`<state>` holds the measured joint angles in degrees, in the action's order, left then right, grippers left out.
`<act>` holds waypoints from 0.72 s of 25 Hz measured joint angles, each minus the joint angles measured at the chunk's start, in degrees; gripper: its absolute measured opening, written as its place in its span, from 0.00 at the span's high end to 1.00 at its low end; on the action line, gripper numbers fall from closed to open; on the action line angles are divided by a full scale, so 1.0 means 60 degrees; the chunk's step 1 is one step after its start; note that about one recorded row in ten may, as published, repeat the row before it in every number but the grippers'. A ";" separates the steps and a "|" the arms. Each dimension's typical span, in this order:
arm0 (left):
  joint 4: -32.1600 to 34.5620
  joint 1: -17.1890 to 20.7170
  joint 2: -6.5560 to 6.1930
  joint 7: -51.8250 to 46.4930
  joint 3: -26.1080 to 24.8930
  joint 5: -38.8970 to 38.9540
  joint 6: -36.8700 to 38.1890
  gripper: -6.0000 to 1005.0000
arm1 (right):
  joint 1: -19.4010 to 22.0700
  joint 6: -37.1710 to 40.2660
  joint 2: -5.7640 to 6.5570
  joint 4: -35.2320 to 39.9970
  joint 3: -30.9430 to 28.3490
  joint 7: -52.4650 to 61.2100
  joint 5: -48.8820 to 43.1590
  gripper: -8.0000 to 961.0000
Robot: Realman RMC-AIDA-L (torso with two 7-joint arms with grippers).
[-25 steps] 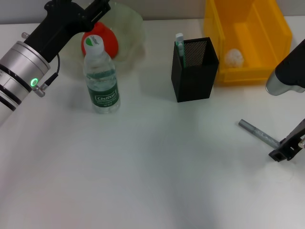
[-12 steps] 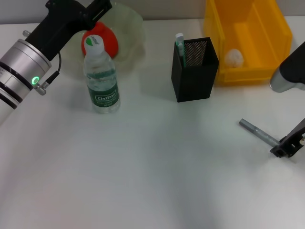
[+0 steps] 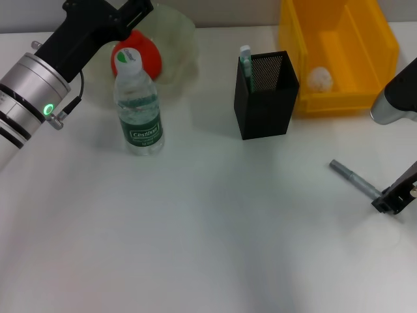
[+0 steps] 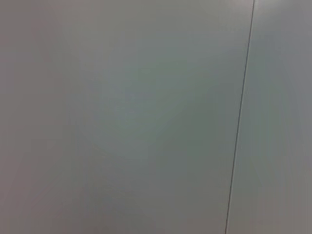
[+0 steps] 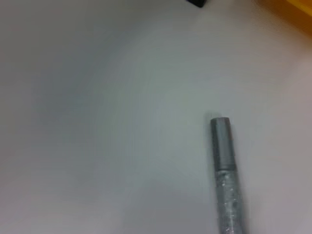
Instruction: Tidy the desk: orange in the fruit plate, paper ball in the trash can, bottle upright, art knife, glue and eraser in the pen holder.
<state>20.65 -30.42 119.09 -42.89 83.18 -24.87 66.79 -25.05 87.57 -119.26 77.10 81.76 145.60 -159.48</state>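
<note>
Watch the right side: the slim grey metal art knife (image 3: 355, 181) has just crept a touch toward the table edge, and the right end effector (image 3: 393, 199), at its far end, has slid the same way. Since they travelled together, I'd judge the knife is being dragged or gripped at its tail. That end effector is closing, and the right wrist view shows only the knife's barrel (image 5: 224, 170) lying on the white table (image 3: 195, 228).

Everything else sits as it did a second ago. The round red-orange orange (image 3: 146, 59) rests in the translucent pale-green scalloped fruit plate (image 3: 179, 39). The crumpled white paper ball (image 3: 319, 78) is in the bright yellow plastic trash can (image 3: 339, 101). The small clear water bottle with the green label (image 3: 138, 111) stands upright. The tall black mesh pen holder (image 3: 266, 104) already shows a white-and-green stick (image 3: 245, 59) poking out.

The left end effector (image 3: 130, 14) hangs by the fruit plate, its grip state unreadable.

So the knife looks like the job in hand. I see no eraser out on the table.
</note>
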 joint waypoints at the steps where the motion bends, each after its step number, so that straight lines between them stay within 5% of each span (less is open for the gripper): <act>1: 0.0000 0.0000 0.0000 0.0000 0.0000 0.0000 0.0000 0.22 | -0.0006 -0.0004 -0.0002 -0.0005 -0.0013 -0.0004 0.0001 0.74; 12: 0.0017 -0.0027 -0.0001 0.0000 -0.0022 0.0000 0.0008 0.22 | 0.0051 -0.0076 0.0000 0.0254 -0.0501 -0.0227 0.0368 0.81; 18: 0.0089 0.0023 -0.0002 -0.0042 -0.0002 0.0000 0.0179 0.22 | 0.0288 0.0006 0.0005 0.0552 -0.1953 -0.1346 0.2104 0.83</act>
<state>21.18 -30.28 119.08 -43.14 83.17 -24.87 67.87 -23.32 87.61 -119.23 80.41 70.04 137.52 -146.85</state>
